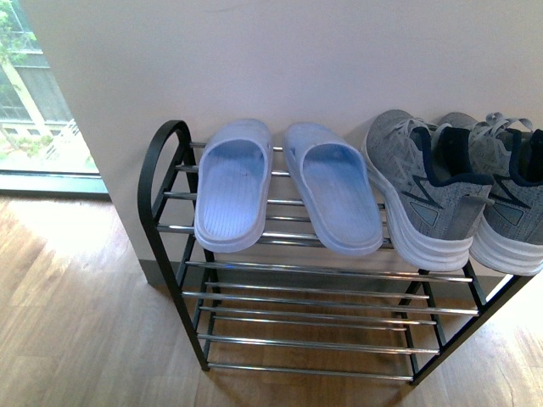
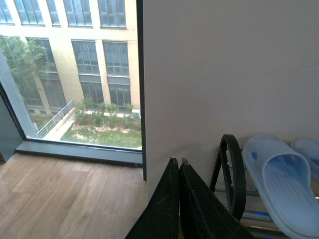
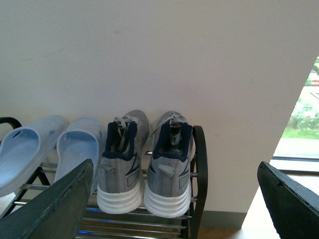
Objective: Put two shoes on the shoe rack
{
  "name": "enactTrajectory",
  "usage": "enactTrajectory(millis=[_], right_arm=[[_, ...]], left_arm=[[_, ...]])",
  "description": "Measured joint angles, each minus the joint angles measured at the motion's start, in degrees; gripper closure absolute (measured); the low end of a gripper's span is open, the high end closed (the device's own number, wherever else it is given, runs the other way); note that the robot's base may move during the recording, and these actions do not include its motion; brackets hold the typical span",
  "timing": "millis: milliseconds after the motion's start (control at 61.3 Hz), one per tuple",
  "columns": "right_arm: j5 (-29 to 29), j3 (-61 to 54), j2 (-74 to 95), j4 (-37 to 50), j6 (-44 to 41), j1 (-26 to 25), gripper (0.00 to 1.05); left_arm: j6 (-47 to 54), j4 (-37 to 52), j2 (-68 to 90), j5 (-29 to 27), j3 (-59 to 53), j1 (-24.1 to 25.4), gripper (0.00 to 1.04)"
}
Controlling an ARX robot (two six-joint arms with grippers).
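Observation:
Two grey knit shoes with white soles stand side by side on the top tier of the shoe rack, at its right end, heels toward me: one and the other, partly cut by the picture's edge. The right wrist view shows both heels, left shoe and right shoe. My right gripper is open, back from the heels, holding nothing. My left gripper is shut and empty, beside the rack's left black arch. Neither arm appears in the front view.
A pair of pale blue slippers fills the top tier's left half. Lower chrome bars carry nothing. A white wall backs the rack. A window lies to the left, wooden floor below.

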Motion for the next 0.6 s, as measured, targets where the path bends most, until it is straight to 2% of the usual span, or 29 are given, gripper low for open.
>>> enactTrajectory(millis=[603], right_arm=[[0.00,0.00,0.00,0.00,0.00,0.00,0.09]], left_arm=[[0.02,-19.67,-22.29,0.00,-2.43,0.02,1.04]])
